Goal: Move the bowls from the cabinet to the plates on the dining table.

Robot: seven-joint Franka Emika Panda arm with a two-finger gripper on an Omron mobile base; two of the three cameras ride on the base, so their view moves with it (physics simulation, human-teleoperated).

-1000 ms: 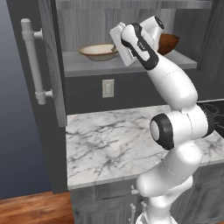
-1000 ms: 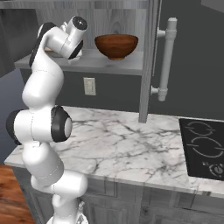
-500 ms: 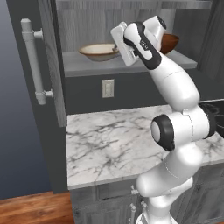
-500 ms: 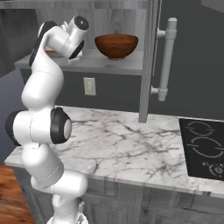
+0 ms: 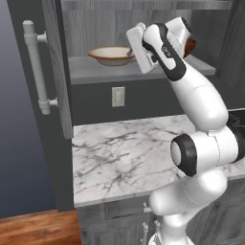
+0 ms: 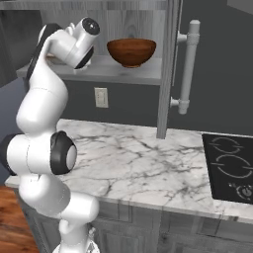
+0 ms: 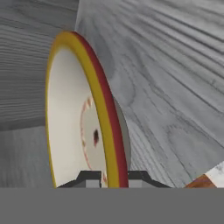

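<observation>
On cabinet shelf [image 5: 143,72], left end: beige bowl [image 5: 113,55], rim between my gripper [image 7: 112,178] fingers, closure cannot be told. Risk: thin-rim grip slips, bowl tips off the front edge.

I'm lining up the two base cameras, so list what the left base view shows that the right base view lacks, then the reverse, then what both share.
Left base view alone: most of the beige bowl on the cabinet shelf, and the left door's silver handle.

Right base view alone: the reddish-brown bowl unobstructed on that shelf, the right door's handle, and the black stove.

Both: the white arm raised to the shelf, the marble counter and the wall outlet. The jaws are hidden behind the wrist in the right base view only.
</observation>
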